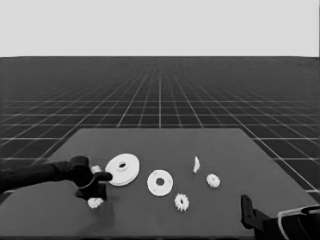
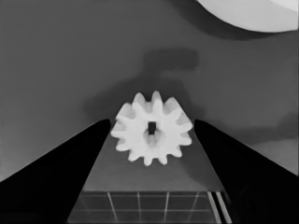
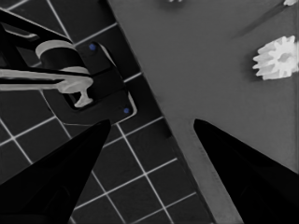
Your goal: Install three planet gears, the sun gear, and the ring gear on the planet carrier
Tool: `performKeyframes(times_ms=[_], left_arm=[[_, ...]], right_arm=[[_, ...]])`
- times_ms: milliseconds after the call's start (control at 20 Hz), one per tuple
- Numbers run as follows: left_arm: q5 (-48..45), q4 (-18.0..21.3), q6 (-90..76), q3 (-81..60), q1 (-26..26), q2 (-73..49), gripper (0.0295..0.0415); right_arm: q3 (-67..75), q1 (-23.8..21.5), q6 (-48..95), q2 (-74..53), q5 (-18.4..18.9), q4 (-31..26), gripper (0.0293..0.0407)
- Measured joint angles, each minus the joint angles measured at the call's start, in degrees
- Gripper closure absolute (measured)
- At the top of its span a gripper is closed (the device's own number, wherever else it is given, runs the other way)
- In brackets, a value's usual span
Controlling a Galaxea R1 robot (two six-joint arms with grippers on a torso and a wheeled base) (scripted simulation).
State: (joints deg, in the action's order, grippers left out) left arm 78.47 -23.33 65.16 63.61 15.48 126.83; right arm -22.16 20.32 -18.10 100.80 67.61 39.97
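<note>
My left gripper (image 1: pixel 93 196) hangs over the table's front left, open, and its two fingertips stand either side of a small gear (image 2: pixel 152 134) without closing on it. That gear (image 1: pixel 95 202) lies on the table. A second gear (image 1: pixel 96 169) peeks out behind the left arm. The larger round part (image 1: pixel 122 169), with a raised middle and a small hole, lies just right of the arm. Farther right is the smaller round part (image 1: pixel 160 182) with its wide hole. Two more gears (image 1: pixel 181 201) (image 1: pixel 213 180) lie toward the right. My right gripper (image 3: pixel 152 122) is parked, open and holding nothing.
A thin white piece (image 1: pixel 196 164) stands right of the smaller round part. The right arm (image 1: pixel 250 215) waits at the lower right corner, where its wrist view shows the table's edge, a gear (image 3: pixel 276 58) and dark machinery (image 3: pixel 79 84) over the floor grid.
</note>
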Motion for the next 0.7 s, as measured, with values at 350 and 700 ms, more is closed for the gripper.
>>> performKeyframes(times_ms=[350, 700], left_arm=[[-0.1, -0.1, 0.0, 0.2, 0.1, 0.1, 0.0398], [4.6, 7.1, 1.9, -6.2, -8.1, -2.8, 0.0398]], right_arm=[[0.0, 0.0, 0.0, 0.0, 0.0, 0.0, 0.0315], [0.0, 0.0, 0.0, 0.0, 0.0, 0.0, 0.0315]])
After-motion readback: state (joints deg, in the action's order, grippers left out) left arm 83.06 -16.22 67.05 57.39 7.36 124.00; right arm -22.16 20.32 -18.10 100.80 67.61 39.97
